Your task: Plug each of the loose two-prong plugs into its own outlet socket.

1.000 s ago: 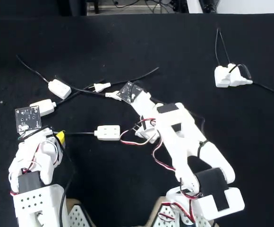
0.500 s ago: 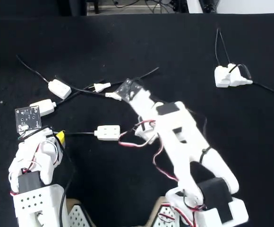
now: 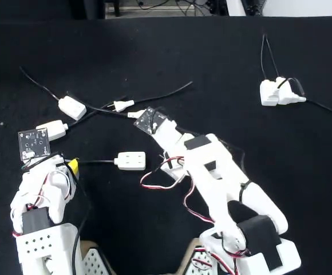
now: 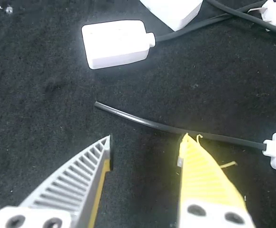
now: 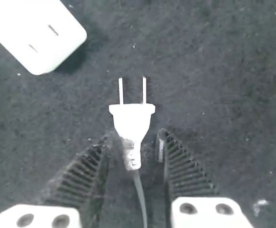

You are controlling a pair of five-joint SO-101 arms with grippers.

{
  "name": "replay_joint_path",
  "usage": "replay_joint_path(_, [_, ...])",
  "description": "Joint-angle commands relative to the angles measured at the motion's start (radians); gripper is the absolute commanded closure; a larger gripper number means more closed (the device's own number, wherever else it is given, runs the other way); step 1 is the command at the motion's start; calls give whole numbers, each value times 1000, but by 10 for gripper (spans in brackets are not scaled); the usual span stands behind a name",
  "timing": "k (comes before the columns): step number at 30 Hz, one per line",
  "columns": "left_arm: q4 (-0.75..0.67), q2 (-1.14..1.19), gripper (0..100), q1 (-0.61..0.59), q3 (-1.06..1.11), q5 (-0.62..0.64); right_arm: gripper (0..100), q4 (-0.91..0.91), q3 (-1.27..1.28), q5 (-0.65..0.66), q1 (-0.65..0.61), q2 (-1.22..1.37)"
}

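Observation:
A loose white two-prong plug point(image 5: 131, 121) lies flat on the black table, prongs pointing away from my right gripper point(image 5: 132, 138). That gripper is open and its fingers straddle the plug's neck and cord without pressing them. In the high view this plug point(image 3: 136, 114) sits by the right gripper point(image 3: 142, 117) near the table's middle. A second loose plug point(image 3: 122, 105) lies just beyond. White outlet sockets point(image 3: 130, 160) point(image 3: 71, 107) point(image 3: 51, 129) lie to the left. My left gripper point(image 4: 145, 140) hangs open over a black cord point(image 4: 142, 121), short of a socket point(image 4: 116, 42).
At the far right a socket point(image 3: 272, 91) has a plug in it, with cords trailing off. Black cords point(image 3: 154, 97) cross the middle left of the table. Another socket point(image 5: 33, 31) lies beyond the plug in the right wrist view. The left arm point(image 3: 40, 195) rests at the front left.
The right arm has shifted its wrist slightly left and back toward the front, settling around the loose plug. The plug and the left arm have not moved.

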Motion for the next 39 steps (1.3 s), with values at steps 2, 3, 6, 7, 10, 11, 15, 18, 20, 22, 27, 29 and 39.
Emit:
replay_joint_path(2, [-14, -9, 766, -8, -13, 3, 864, -9, -38, -5, -2, -5])
replay_joint_path(3, [-14, -9, 766, -8, -13, 3, 864, -9, -47, -5, 0, 18])
replay_joint_path(6, [-14, -9, 766, -8, -13, 3, 864, -8, -76, -3, 0, 101])
replay_joint_path(7, [-14, -9, 766, -8, -13, 3, 864, -8, -85, -3, 0, 122])
replay_joint_path(10, [-14, -9, 766, -8, -13, 3, 866, 15, -120, -3, 2, 156])
replay_joint_path(11, [-14, -9, 766, -8, -13, 3, 877, 25, -130, -3, 2, 157])
replay_joint_path(15, [-14, -9, 766, -8, -13, 3, 992, 32, -142, -3, 18, 154])
replay_joint_path(18, [-14, -9, 766, -7, -13, 3, 989, 34, -142, 26, 75, 148])
replay_joint_path(20, [-14, -9, 766, -4, -13, 3, 987, 35, -133, 63, 110, 131])
replay_joint_path(22, [-14, -9, 766, -4, -13, 3, 987, 55, -128, 74, 130, 114])
replay_joint_path(27, [-15, -9, 766, -4, -13, 3, 987, 94, -124, 74, 135, 58])
replay_joint_path(29, [-17, -9, 766, -4, -13, 3, 987, 100, -124, 74, 130, 8])
replay_joint_path(39, [-121, -9, 766, 168, -50, 11, 988, 60, -5, -86, -164, -437])
